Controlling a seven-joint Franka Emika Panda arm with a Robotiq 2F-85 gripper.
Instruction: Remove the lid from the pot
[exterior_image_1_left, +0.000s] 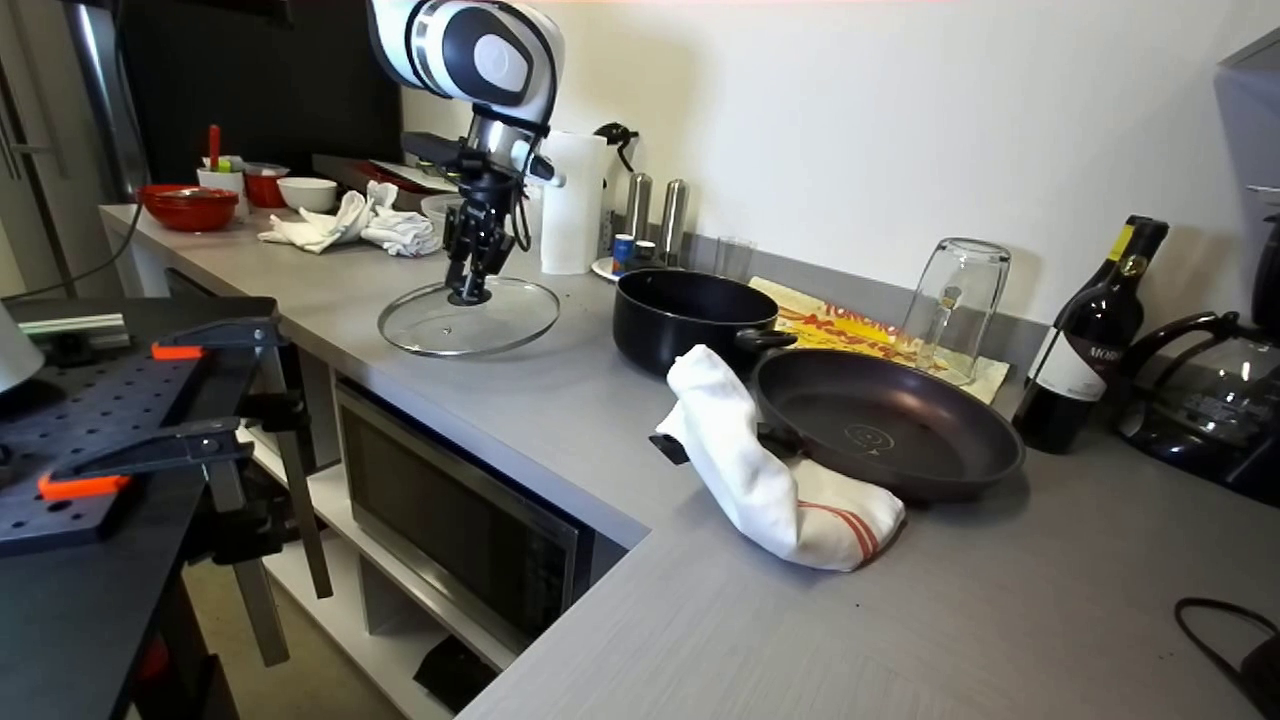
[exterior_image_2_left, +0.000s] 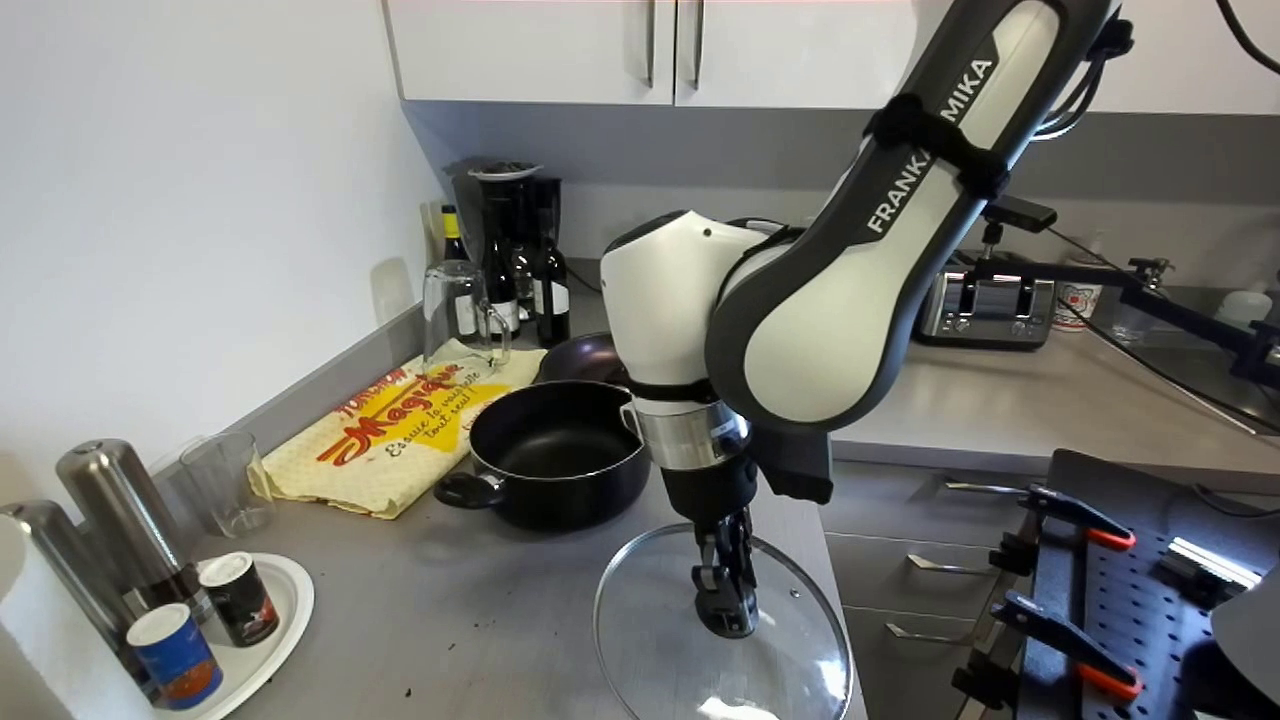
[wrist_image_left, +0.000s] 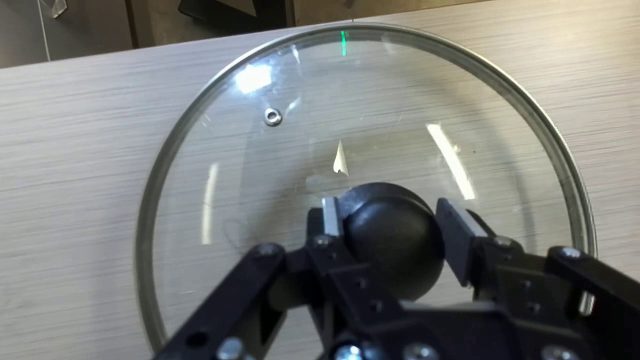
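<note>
A: Where's the lid (exterior_image_1_left: 475, 325)?

B: Off the pot (exterior_image_2_left: 570, 495). In an exterior view it sits left of centre, roughly level over the counter (exterior_image_1_left: 560, 420), close to the front edge. Whether the rim bears on the counter or hangs just above, cannot tell.

A: And the gripper (wrist_image_left: 391, 225)?

B: Below and right of centre, wrist view. The fingers (wrist_image_left: 456, 242) are parted only as far as the knob (wrist_image_left: 392, 245) needs, one each side, both seemingly in contact. I read a hold on the lid.

A: Why the knob?

B: The lid's face is broad, likely slick; the knob gives something to pinch. It stands mid-lid, so the weight should hang evenly.

A: And that patch of counter?

B: Flat, beside the pot: good support for a round rim, I'd guess. The pan (exterior_image_1_left: 910, 400) and cloth (exterior_image_1_left: 775, 500), towards the right of that frame, lie well apart from it.

A: The pot?

B: Near the middle in both exterior views, mouth uncovered. Removal looks done, bar letting go.

A: Risk?

B: The edge. Next calls for a settled rim, fingers spread evenly, then straight up; a sideways drag could leave the lid overhanging.
</note>
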